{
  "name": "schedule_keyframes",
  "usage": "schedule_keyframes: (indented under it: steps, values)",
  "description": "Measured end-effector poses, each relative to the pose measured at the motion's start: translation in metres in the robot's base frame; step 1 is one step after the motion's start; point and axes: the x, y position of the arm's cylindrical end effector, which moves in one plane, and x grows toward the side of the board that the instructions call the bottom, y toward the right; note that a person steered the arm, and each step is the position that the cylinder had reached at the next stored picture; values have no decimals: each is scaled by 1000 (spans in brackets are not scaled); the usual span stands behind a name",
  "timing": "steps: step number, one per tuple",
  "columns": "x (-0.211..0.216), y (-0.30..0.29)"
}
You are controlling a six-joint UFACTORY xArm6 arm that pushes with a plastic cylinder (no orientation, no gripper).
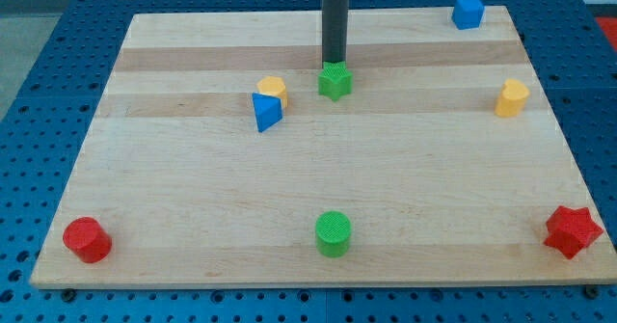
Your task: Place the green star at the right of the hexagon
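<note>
The green star (335,82) lies on the wooden board (193,188), a little to the right of the yellow hexagon (273,91). My tip (334,63) touches the star's upper edge, on the side toward the view's top. A blue triangular block (265,112) sits against the hexagon's lower left side.
A blue cube (469,12) is at the top right. A yellow block (512,98) is at the right edge. A red star (573,230) is at the bottom right, a green cylinder (334,233) at the bottom middle, a red cylinder (86,239) at the bottom left.
</note>
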Motion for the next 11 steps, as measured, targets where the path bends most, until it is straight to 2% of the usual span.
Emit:
schedule_keyframes:
  steps: [1,2,4,5,7,9,10,11]
  values:
    - [12,-19]
    - [10,-1]
    - [12,78]
    - [26,77]
    - [29,17]
    - [29,-15]
    - [32,-10]
    - [41,48]
